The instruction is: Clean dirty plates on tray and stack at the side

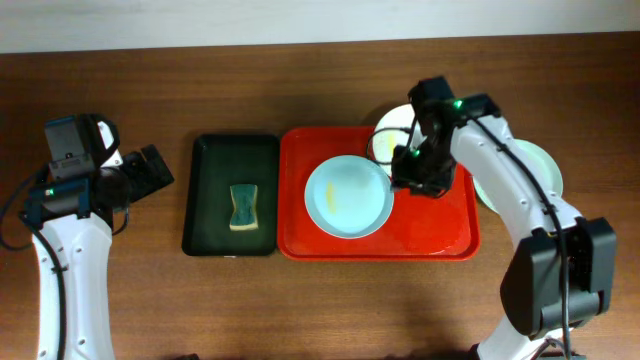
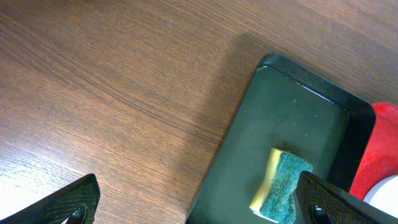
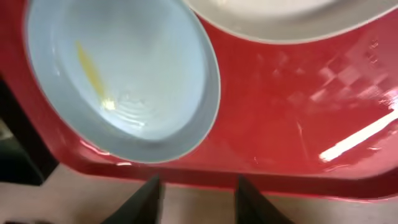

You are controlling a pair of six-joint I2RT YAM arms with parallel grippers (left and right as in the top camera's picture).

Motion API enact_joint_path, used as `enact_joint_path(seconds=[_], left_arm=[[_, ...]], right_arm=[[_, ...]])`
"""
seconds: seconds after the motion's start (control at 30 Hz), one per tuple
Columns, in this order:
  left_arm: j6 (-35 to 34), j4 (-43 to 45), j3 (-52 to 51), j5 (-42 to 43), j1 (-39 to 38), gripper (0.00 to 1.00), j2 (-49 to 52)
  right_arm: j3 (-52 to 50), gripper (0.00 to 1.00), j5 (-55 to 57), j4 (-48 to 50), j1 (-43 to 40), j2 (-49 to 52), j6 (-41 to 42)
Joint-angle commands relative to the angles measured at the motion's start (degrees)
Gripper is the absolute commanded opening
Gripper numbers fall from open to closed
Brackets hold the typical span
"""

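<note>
A pale mint-green plate [image 1: 347, 197] with a yellow smear lies on the left half of the red tray [image 1: 440, 220]. A white plate [image 1: 392, 133] sits at the tray's far right corner, partly under my right arm. Another mint plate [image 1: 530, 170] lies on the table to the right of the tray. My right gripper [image 1: 418, 183] hovers over the tray just right of the smeared plate. In the right wrist view the gripper [image 3: 199, 202] has its jaws apart and empty, above the tray [image 3: 298, 112], with the mint plate [image 3: 124, 74] and the white plate [image 3: 286, 18] ahead. My left gripper [image 1: 158, 170] is open, left of both trays.
A dark green tray [image 1: 215, 170] left of the red one holds a yellow-and-green sponge [image 1: 243, 207]. In the left wrist view the open gripper [image 2: 199, 208] is over bare wood at the green tray's [image 2: 292, 118] edge, with the sponge [image 2: 283, 186] near the right fingertip [image 2: 329, 202].
</note>
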Motion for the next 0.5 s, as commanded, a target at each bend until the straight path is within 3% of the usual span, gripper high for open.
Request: enact_joint_path(seconds=[0.0,0.17,0.3,0.47], left_arm=[[0.2,0.0,0.7,0.0,0.2,0.99,-0.7],[0.2,0.0,0.7,0.0,0.2,0.99,-0.7],[0.2,0.0,0.7,0.0,0.2,0.99,-0.7],[0.2,0.0,0.7,0.0,0.2,0.99,-0.7]], right_arm=[[3.0,0.98,2.4,-0.6,-0.5,-0.5,-3.6],[3.0,1.0,4.7,2.3,-0.5,-0.4,-7.0],[1.0,0.75,5.2,3.7,-0.3,-0.4,-6.9],[-3.8,0.7,5.3,8.9,-0.3,-0.2,-7.0]])
